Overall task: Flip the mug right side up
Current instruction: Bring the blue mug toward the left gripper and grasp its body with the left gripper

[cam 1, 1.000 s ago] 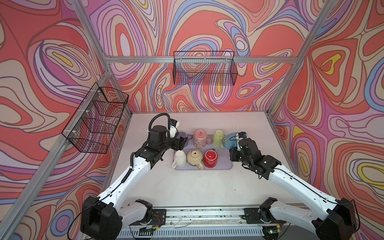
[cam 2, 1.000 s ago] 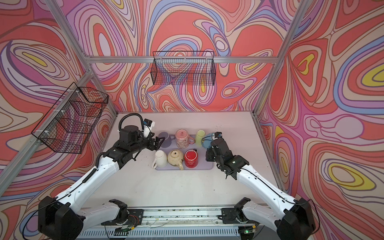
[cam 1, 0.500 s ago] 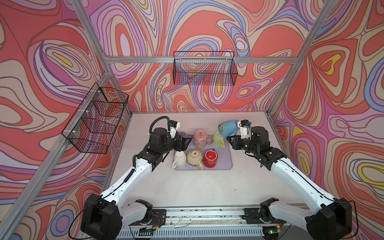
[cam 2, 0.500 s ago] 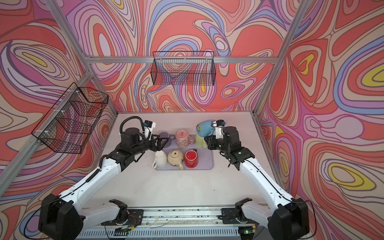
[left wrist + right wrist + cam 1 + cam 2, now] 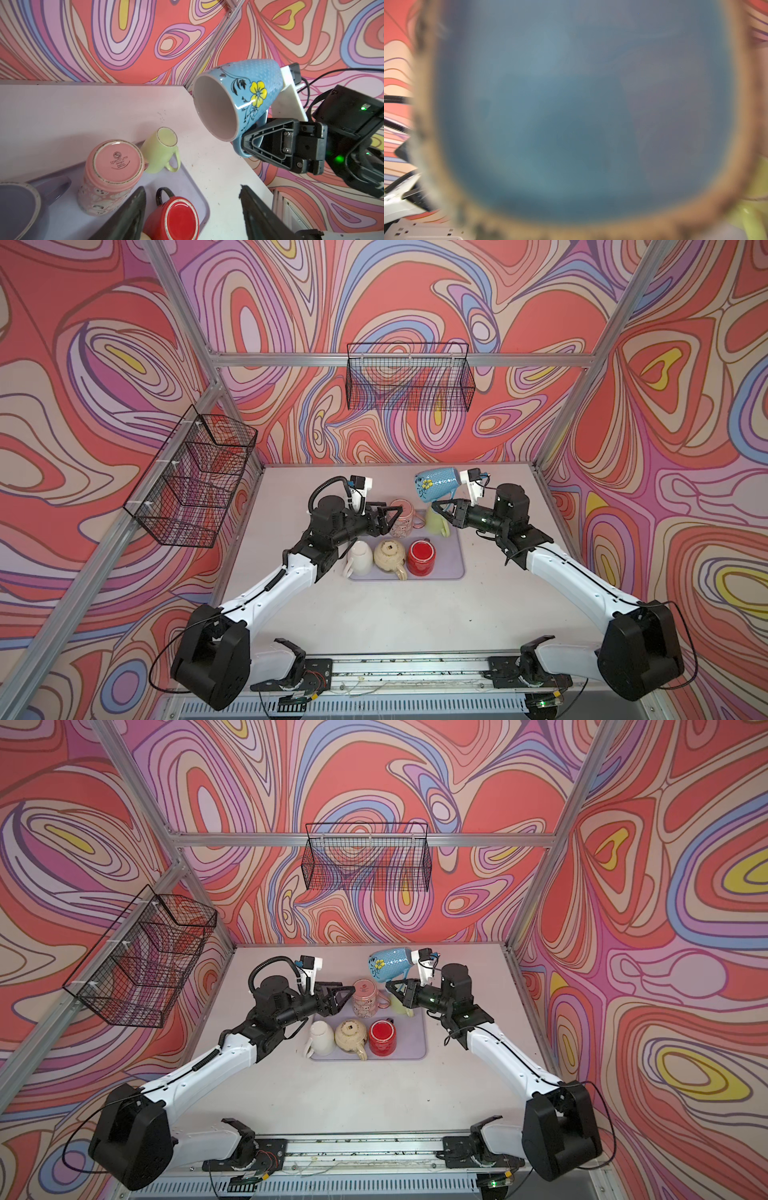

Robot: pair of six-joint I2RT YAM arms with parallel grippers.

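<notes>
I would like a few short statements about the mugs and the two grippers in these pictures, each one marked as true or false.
1. The right gripper holds the blue mug by its handle. True.
2. The blue mug stands on the tray. False: it hangs in the air, tipped on its side.
3. The pink mug is upside down on the tray. True.
4. The left gripper is shut on a mug. False: it is open and holds nothing.

high stereo pair, two close wrist-cams
</notes>
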